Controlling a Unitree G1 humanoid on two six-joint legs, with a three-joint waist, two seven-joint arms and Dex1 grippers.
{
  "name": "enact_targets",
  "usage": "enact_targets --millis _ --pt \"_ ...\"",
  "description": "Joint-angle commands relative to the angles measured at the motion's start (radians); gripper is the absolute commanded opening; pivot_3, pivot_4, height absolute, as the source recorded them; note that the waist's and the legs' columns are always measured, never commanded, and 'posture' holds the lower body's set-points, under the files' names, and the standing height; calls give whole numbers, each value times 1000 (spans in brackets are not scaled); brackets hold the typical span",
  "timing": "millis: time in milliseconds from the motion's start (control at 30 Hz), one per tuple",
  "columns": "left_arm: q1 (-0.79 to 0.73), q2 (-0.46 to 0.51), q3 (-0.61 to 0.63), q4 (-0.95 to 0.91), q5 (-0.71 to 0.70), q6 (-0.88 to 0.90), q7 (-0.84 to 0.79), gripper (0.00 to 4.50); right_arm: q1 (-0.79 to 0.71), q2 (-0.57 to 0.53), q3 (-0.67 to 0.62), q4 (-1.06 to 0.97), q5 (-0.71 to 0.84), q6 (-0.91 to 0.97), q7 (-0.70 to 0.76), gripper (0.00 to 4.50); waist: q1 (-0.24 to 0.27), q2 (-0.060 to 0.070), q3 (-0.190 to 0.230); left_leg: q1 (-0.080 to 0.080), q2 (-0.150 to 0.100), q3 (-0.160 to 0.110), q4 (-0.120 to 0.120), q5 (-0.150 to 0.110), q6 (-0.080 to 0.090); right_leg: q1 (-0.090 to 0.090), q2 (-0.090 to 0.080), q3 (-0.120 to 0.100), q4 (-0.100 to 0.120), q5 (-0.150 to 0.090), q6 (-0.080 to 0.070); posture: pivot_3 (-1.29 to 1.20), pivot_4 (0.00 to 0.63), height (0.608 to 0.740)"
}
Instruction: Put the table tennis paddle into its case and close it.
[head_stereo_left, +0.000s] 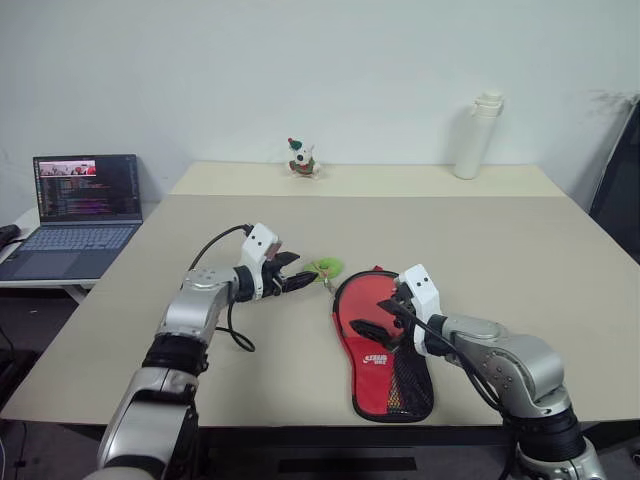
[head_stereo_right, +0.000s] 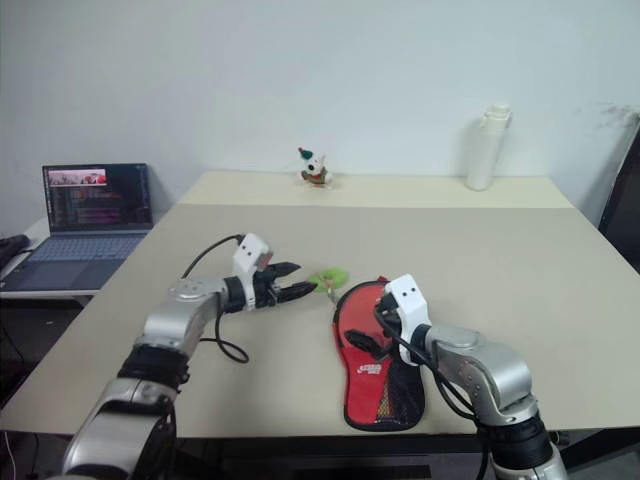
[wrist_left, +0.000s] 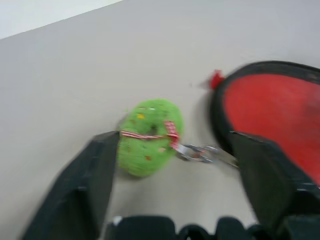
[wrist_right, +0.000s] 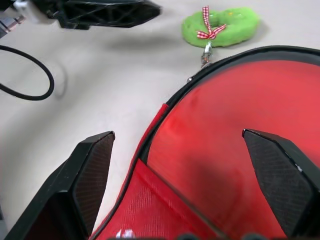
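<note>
The case (head_stereo_left: 383, 345) lies flat on the beige surface (head_stereo_left: 520, 270), red mesh-pocket side up, its zip edge looking shut. The table tennis paddle cannot be seen. A green fuzzy charm (head_stereo_left: 327, 267) lies on the surface just beside the case's round end, linked to it by a small metal clip. The left pincer (head_stereo_left: 297, 271) hangs just beside the charm, fingers wide, holding nothing. The right pincer (head_stereo_left: 385, 320) hovers over the case's round end, fingers wide, empty.
</note>
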Motion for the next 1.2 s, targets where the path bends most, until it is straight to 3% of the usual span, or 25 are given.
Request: enact_targets --millis 33,200,367,400,467,633,833,1200 --pt "-111 -31 14 187 38 -40 54 4471 -7 21 10 -10 -13 -46 -13 4500 -1 0 0 0 0 0 0 0 0 0 0 0 0 0 0 0 150 740" --pt "-215 -73 11 424 87 -92 70 4471 -2 35 13 -8 -17 -56 -29 4500 -4 -1 0 0 0 0 0 0 0 -1 0 0 0 -1 1 0 150 740" --pt "-245 -98 -7 553 158 -134 106 4471 5 41 13 -14 -25 -56 -41 4500 -4 -1 0 -3 0 0 0 0 0 -4 1 0 1 0 0 0 150 740" --pt "-244 -101 -7 565 166 -140 110 4306 7 41 14 -16 -27 -56 -42 4500 -4 -1 0 -3 0 0 0 0 0 -4 0 0 1 0 -1 0 150 740" --pt "-242 -106 -3 578 175 -148 110 3940 9 41 18 -18 -35 -61 -46 4500 -4 -1 0 -3 0 0 0 0 0 -4 0 0 2 0 -1 0 150 740" --pt "-235 -118 13 584 179 -153 94 2213 3 35 51 -1 -79 -99 -53 4500 -4 -1 0 -3 0 0 0 0 0 -4 0 0 2 0 -1 0 150 740" --pt "-216 -126 24 577 179 -154 79 162 -29 50 124 156 -192 -226 -61 4500 -3 -1 0 -3 0 0 0 0 0 -4 0 0 2 1 0 0 150 740" --pt "-190 -119 40 551 180 -163 32 39 -26 64 137 256 -253 -302 -41 4500 -3 -2 0 -3 0 0 1 0 0 -3 0 0 2 1 -1 0 150 740"
